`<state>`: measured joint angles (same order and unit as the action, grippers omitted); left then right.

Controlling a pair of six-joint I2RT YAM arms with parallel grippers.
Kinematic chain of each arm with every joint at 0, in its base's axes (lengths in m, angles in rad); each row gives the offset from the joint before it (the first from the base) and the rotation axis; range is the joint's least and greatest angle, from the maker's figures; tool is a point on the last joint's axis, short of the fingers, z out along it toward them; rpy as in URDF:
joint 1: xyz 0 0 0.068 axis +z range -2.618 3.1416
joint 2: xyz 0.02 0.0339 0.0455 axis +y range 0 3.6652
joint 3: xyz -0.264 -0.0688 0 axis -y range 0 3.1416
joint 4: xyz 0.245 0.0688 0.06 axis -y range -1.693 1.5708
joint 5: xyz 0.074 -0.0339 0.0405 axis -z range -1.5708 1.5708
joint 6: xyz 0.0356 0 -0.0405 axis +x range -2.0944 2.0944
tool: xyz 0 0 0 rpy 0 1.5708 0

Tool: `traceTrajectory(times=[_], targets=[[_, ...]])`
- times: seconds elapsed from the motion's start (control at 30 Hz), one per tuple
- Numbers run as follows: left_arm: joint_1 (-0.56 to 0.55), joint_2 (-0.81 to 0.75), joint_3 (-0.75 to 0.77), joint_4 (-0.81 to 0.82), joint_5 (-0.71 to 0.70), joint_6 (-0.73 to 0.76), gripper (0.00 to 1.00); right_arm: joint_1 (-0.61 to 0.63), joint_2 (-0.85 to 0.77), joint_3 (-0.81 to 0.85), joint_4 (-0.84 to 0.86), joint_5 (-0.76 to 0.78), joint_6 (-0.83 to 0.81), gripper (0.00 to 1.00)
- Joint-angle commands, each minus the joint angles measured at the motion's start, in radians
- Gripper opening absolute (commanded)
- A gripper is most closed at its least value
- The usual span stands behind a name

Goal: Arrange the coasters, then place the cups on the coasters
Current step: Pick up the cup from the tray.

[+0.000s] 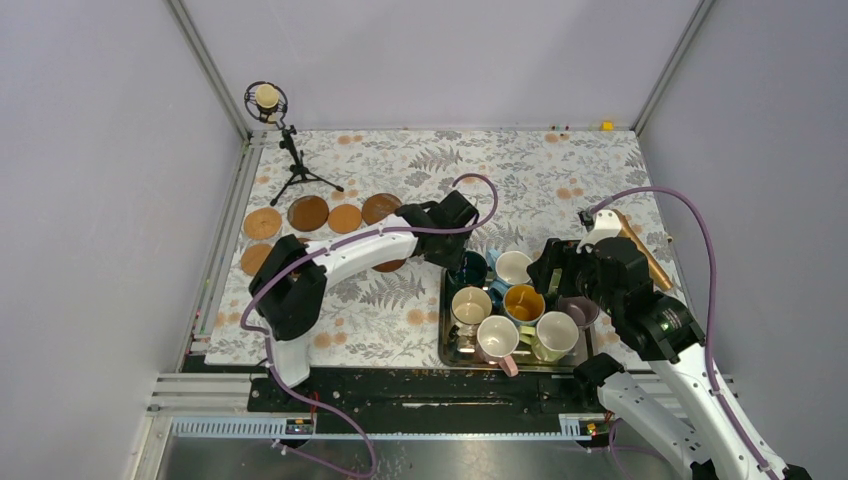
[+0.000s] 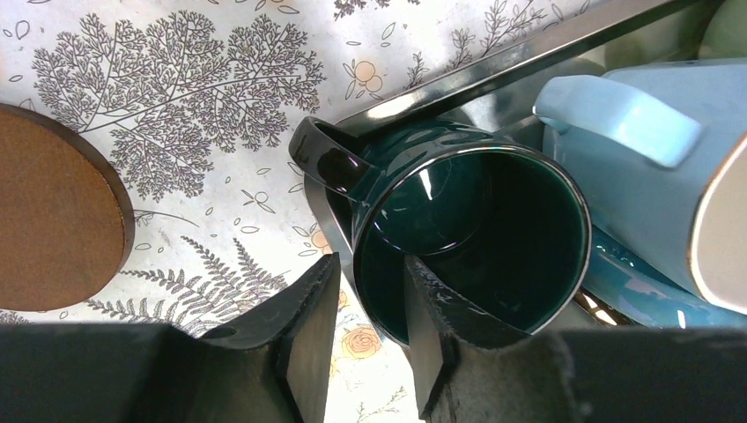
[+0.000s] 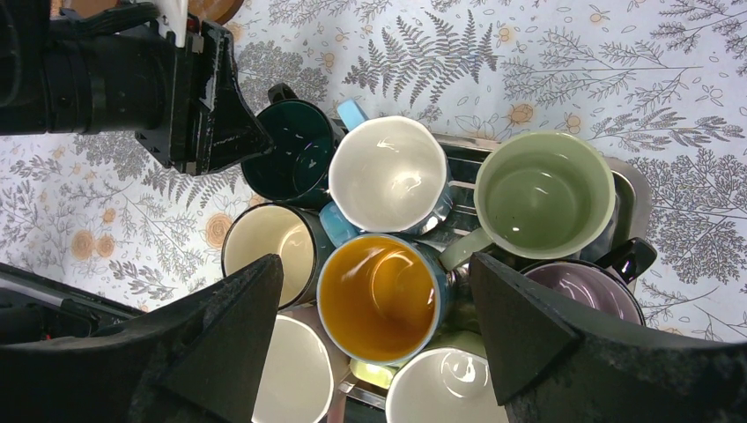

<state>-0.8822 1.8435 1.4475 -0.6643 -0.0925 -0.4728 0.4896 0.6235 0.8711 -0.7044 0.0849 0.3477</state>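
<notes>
The glossy dark green ceramic mug [image 2: 476, 220] stands in the far left corner of the rectangular steel tray [image 2: 528, 48]. The left gripper [image 2: 372, 273] straddles the mug's wall with its fingers set narrow; I cannot tell whether they pinch it. The right gripper [image 3: 377, 264] hangs wide open and empty above the other mugs [image 3: 388, 172].

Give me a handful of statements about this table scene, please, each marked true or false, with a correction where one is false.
1. The left gripper has one finger inside the dark green mug and one outside its wall. True.
2. The right gripper holds the pale green mug. False: it hangs wide open above the mugs, holding nothing.
3. Every mug stands on a coaster. False: no mug is on one. They crowd the steel tray, and the coasters in view lie bare to its left.
4. A microphone on a tripod stands at the far left corner. True.
</notes>
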Motion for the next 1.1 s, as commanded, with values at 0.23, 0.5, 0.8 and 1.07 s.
traceTrajectory(times=[0.23,0.5,0.8,1.07], targets=[[-0.005,0.027,0.057,-0.008,-0.019,-0.018,0.14,-0.002,-0.008,-0.009,0.027,-0.004,-0.003,0.86],[-0.004,-0.045,0.064,-0.018,-0.043,-0.036,0.0,-0.002,-0.01,-0.014,0.029,-0.006,-0.001,0.87],[-0.003,-0.118,0.093,-0.031,-0.092,-0.067,0.0,-0.003,-0.013,-0.016,0.033,-0.013,0.002,0.87],[0.009,-0.22,0.101,-0.036,-0.136,-0.078,0.0,-0.002,-0.011,-0.016,0.025,-0.027,0.007,0.99]])
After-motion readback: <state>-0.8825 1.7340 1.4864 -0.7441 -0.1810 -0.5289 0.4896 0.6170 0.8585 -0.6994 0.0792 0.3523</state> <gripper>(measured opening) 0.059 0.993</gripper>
